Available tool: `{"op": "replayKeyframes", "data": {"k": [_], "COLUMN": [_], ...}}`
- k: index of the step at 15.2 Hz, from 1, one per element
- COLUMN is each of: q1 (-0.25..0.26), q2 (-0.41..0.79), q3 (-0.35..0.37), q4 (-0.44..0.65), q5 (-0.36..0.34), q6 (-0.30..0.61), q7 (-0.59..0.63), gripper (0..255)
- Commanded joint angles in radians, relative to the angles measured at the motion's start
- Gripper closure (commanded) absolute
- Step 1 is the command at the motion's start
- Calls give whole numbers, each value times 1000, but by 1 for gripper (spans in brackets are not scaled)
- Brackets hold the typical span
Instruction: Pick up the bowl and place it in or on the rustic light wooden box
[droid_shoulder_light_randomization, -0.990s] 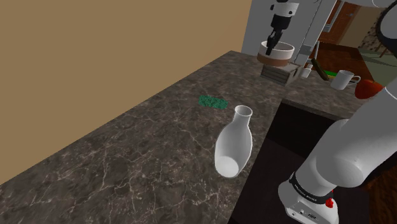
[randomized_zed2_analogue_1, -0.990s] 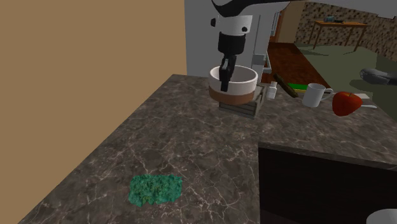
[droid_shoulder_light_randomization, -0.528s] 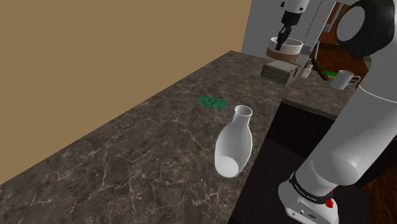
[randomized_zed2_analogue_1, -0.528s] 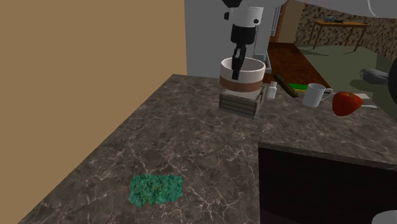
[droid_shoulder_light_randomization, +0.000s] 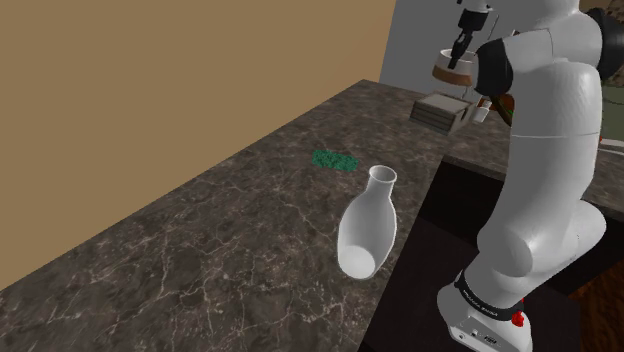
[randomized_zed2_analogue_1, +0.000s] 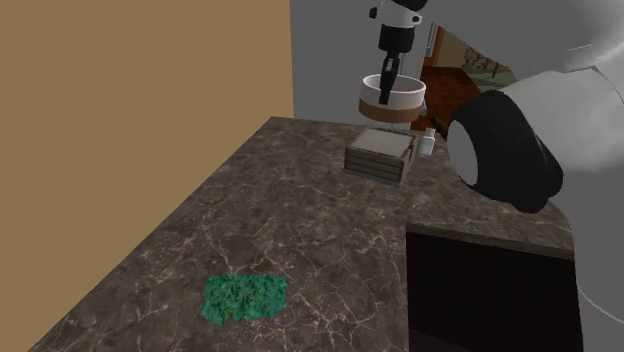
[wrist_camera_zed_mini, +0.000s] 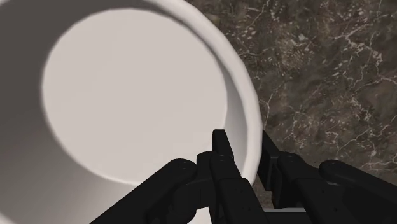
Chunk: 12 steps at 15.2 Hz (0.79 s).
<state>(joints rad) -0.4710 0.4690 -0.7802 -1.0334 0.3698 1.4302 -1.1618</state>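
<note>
One bowl (randomized_zed2_analogue_1: 393, 102) aloft, above slatted box (randomized_zed2_analogue_1: 381, 158), clear of it. Gripper (randomized_zed2_analogue_1: 385, 88) clamped on bowl's rim, one finger inside, one outside. Lift step; bowl moving up and away from box.

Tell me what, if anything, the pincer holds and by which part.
The pincer clasps the white round bowl with a brown band by its rim wall, one finger inside, one outside.
</note>
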Motion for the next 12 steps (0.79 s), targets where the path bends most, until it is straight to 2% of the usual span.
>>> {"op": "replayKeyframes", "data": {"k": [1,2,6,12], "q1": [-132,-222,-131,-55], "q2": [119,196,127,76], "q3": [25,50,27,9], "q4": [190,340,144,-37], "q5": [79,124,78,47], "q6": [-76,-138,-27,93], "q7": [-27,-22,-45,-61], "gripper": [255,255,255,255]}}
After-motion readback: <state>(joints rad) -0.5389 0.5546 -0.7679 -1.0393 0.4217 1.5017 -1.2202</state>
